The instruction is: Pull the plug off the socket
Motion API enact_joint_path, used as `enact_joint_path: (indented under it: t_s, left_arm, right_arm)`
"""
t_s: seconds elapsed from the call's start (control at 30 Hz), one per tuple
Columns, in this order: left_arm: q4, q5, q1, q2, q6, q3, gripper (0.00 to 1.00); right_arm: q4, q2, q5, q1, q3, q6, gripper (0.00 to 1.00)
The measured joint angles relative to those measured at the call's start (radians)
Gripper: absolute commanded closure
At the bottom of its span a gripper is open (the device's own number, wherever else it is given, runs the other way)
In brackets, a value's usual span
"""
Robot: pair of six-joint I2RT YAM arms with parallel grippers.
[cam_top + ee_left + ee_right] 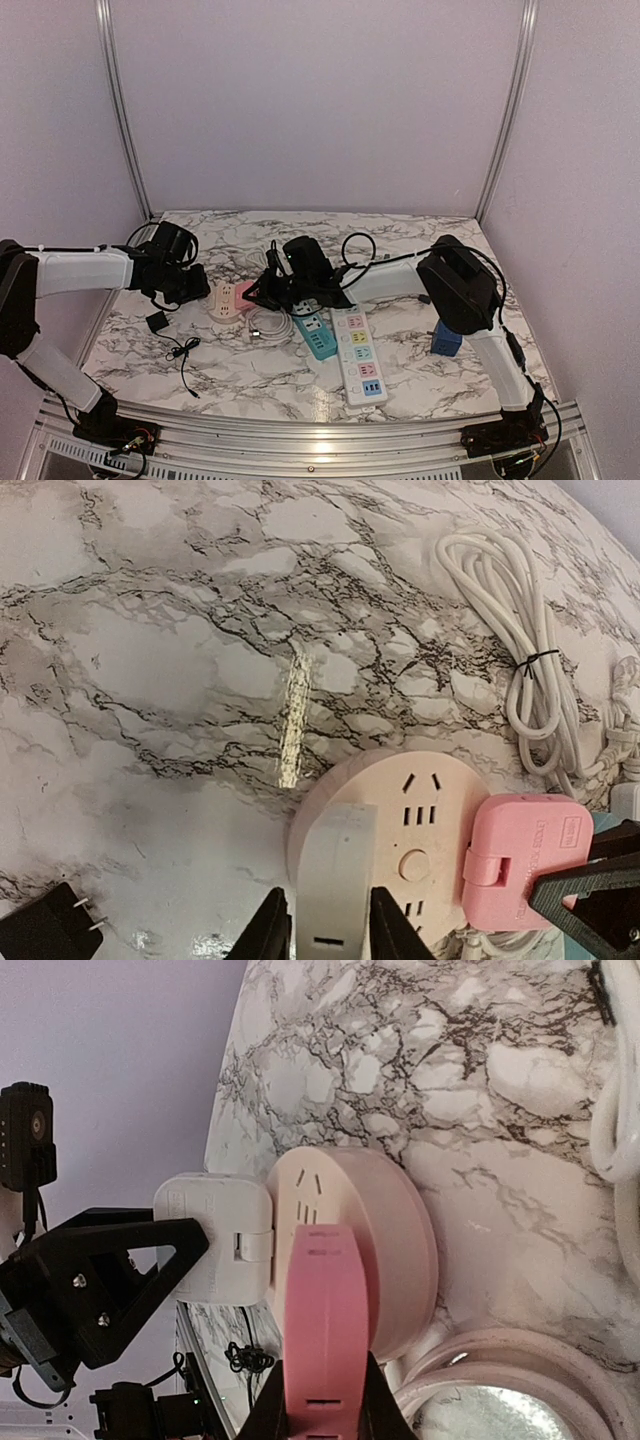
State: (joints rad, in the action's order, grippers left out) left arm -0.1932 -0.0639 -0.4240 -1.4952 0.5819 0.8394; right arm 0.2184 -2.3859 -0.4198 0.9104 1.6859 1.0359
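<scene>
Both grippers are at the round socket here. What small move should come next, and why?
Probably close the left gripper firmly on the white plug. Its fingers flank the plug, but a firm grip is not clear. The right gripper pinches the pink plug, and both plugs sit in the round socket, so a braced hold seems wise before any pull.

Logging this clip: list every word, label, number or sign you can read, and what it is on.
None can be read.
Pink square plastic plug: small raised label by one corner, too blurred to read.
White square plastic plug: faint raised mark near its edge, too blurred.
White power strip with coloured sockets: no legible print.
</scene>
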Motion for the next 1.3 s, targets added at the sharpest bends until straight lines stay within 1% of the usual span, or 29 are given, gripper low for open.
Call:
enact_joint_path:
  t_s: [0.13, 0.2, 0.3, 0.47, 0.83, 1.1, 1.3]
  left_arm:
    - [-0.022, 0.007, -0.001, -0.006, -0.013, 0.011, 0.87]
    - [-0.027, 0.011, -0.003, -0.013, -0.015, 0.024, 0.90]
    - [-0.046, 0.013, -0.003, -0.033, -0.023, 0.047, 0.95]
    - [-0.075, 0.004, -0.011, -0.075, -0.026, 0.092, 1.00]
    - [-0.110, -0.050, -0.042, -0.121, -0.028, 0.145, 1.00]
    - [-0.109, -0.084, -0.056, -0.136, -0.028, 0.157, 1.00]
    - [-0.108, -0.095, -0.061, -0.138, -0.028, 0.158, 1.00]
  right_arm:
    - [0.006, 0.000, 0.000, 0.000, -0.001, 0.005, 0.88]
    - [0.009, 0.000, -0.001, -0.001, -0.002, 0.009, 0.88]
    - [0.018, 0.000, -0.003, -0.002, -0.007, 0.027, 0.91]
    - [0.032, -0.003, -0.017, -0.009, -0.010, 0.079, 0.95]
    - [0.143, -0.038, -0.069, -0.026, -0.024, 0.179, 1.00]
    - [0.223, -0.053, -0.086, -0.034, -0.042, 0.222, 1.00]
    - [0.245, -0.053, -0.087, -0.034, -0.050, 0.236, 1.00]
